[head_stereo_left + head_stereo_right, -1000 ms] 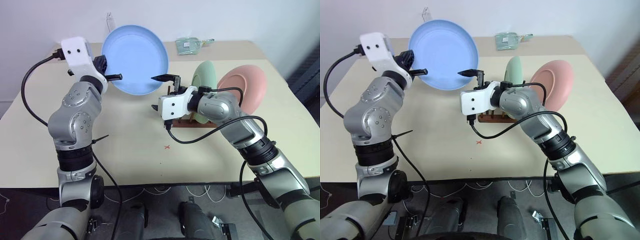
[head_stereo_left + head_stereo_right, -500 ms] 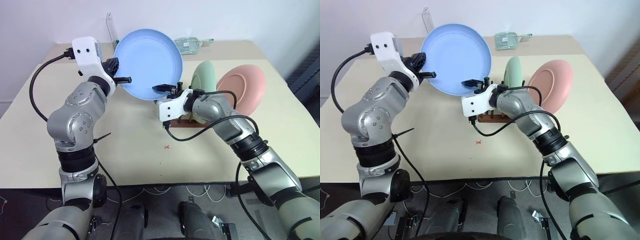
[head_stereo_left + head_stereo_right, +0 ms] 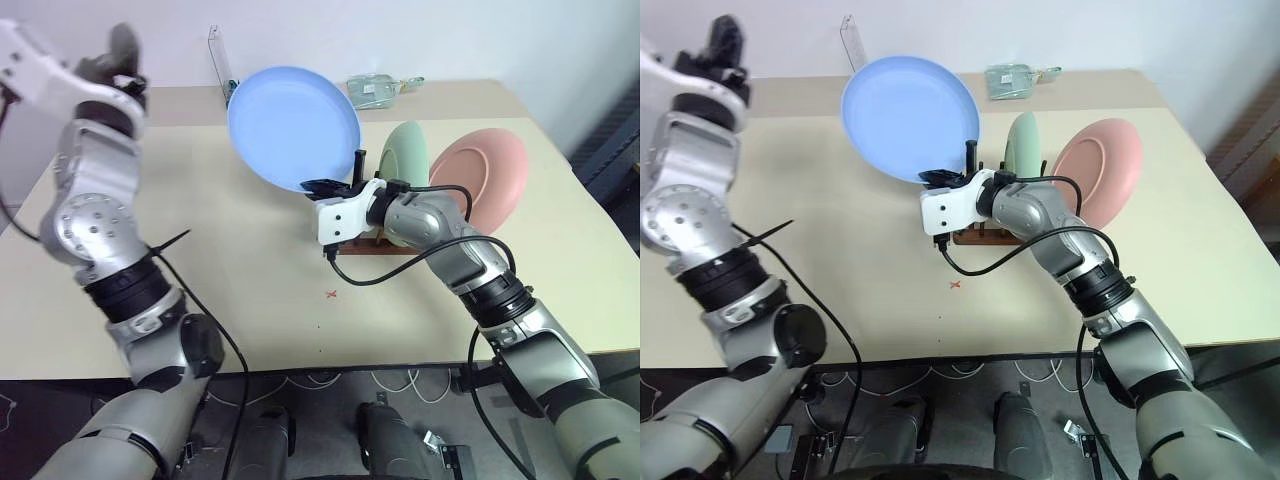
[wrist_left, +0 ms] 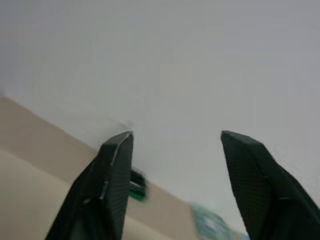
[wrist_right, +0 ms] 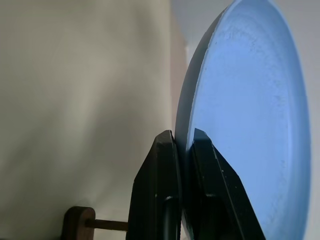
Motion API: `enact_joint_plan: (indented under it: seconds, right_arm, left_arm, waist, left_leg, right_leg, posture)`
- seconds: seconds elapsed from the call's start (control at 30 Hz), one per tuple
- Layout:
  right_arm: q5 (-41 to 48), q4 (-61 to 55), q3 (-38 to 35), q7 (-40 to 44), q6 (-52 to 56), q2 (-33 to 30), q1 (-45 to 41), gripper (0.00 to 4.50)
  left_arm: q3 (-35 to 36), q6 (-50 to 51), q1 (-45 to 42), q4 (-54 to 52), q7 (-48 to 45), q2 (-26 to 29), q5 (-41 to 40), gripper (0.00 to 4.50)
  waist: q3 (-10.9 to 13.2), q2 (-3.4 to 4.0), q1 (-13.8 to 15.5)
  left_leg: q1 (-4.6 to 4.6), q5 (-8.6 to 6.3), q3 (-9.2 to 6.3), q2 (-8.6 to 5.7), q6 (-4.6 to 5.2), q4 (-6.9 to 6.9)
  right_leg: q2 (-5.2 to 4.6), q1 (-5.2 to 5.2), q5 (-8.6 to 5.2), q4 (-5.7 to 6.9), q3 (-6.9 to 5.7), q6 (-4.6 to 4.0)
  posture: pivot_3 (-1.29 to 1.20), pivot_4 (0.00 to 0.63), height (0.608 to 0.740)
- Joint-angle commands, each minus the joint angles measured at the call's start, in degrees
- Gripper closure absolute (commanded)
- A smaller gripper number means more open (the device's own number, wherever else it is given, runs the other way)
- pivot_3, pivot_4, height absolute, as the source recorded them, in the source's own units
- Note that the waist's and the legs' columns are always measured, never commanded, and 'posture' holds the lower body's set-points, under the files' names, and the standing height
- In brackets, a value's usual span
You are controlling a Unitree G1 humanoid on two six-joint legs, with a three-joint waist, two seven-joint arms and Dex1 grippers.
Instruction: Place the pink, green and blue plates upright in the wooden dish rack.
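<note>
The blue plate (image 3: 290, 125) hangs tilted above the table, and my right gripper (image 3: 322, 186) is shut on its lower rim. In the right wrist view the two fingers (image 5: 165, 165) pinch the blue plate's (image 5: 250, 115) edge. My left gripper (image 4: 176, 135) is open and empty, raised up and far to the left (image 3: 115, 55), clear of the plate. The green plate (image 3: 408, 150) and the pink plate (image 3: 485, 175) stand upright in the wooden dish rack (image 3: 365, 243), just right of my right gripper.
A clear-lidded holder (image 3: 375, 90) lies at the table's back edge, and a clear upright stand (image 3: 218, 50) is behind the blue plate. A small red cross (image 3: 332, 294) marks the table in front of the rack.
My right gripper has shut on the blue plate's lower rim. My left gripper has let go of the plate, opened, and swung up and away to the left.
</note>
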Motion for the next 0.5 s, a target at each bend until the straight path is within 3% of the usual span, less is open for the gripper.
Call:
enact_joint_plan:
  seconds: [0.03,0.13,0.33,0.5]
  right_arm:
    - [16.1,-10.4,-9.0,2.6,9.8,5.6,0.1,4.5]
    - [30.8,-19.6,-15.0,6.8,22.2,9.0,1.6,4.5]
    - [51.5,-33.1,-24.9,1.3,47.7,12.7,5.0,4.5]
    - [60.3,-37.8,-29.5,-7.9,60.0,15.7,7.4,4.5]
  left_arm:
    - [-1.2,-7.4,5.9,3.4,-7.9,8.9,5.3,1.57]
    - [-6.8,-13.7,15.5,6.6,-19.6,16.3,9.9,1.57]
    - [-18.8,-14.4,33.3,-2.1,-42.7,16.9,4.2,1.57]
    - [-25.8,-13.3,39.8,-8.0,-49.7,18.2,4.2,1.57]
  waist:
    - [0.0,-0.02,0.0]
    - [0.0,0.05,-1.0]
    - [0.0,0.02,0.7]
    - [0.1,0.12,0.4]
  left_leg:
    - [-0.02,0.0,-0.01,-0.02,0.0,0.03]
    - [-0.03,0.0,-0.01,0.01,0.01,-0.1]
    - [-0.03,-0.18,-0.13,-0.02,0.32,-0.04]
    - [-0.07,-0.19,-0.12,0.03,0.32,-0.14]
  right_leg:
    - [0.0,0.01,0.0,-0.01,0.0,0.0]
    - [0.02,-0.11,0.02,0.05,0.03,-0.03]
    - [-0.04,0.04,0.05,-0.05,-0.03,-0.12]
    - [-0.03,-0.14,0.1,0.02,-0.02,-0.23]
  posture:
    - [0.0,0.15,0.74]
    - [0.0,0.15,0.74]
    - [0.0,0.15,0.74]
    - [0.0,0.15,0.74]
